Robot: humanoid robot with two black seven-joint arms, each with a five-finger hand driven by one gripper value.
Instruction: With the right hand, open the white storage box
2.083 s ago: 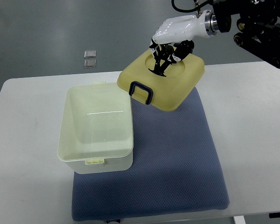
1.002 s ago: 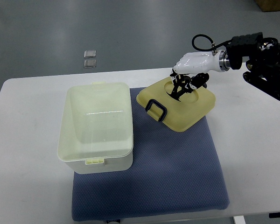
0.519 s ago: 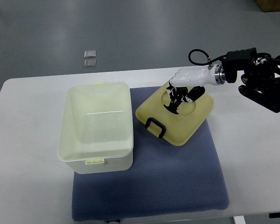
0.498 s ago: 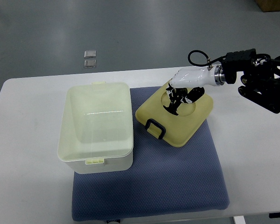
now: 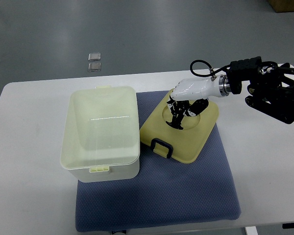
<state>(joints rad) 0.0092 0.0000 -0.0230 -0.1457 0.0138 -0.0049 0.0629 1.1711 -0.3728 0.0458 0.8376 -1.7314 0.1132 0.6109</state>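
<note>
The white storage box (image 5: pixel 101 132) stands open on the left part of the blue mat (image 5: pixel 186 186), its inside empty. Its pale yellow lid (image 5: pixel 186 137) with a dark latch handle (image 5: pixel 161 145) lies on the mat right beside the box. My right hand (image 5: pixel 180 111), white with black fingers, comes in from the right and its fingers are curled on the round recess in the lid's top. The left arm is not in view.
The white table (image 5: pixel 264 161) carries the mat. Two small clear squares (image 5: pixel 94 61) lie on the grey floor beyond the table's far edge. The black right forearm (image 5: pixel 272 90) hangs over the table's right side.
My right hand has carried the lid down and toward the near side, from raised above the far edge to lying on the mat next to the box. The box has not moved.
</note>
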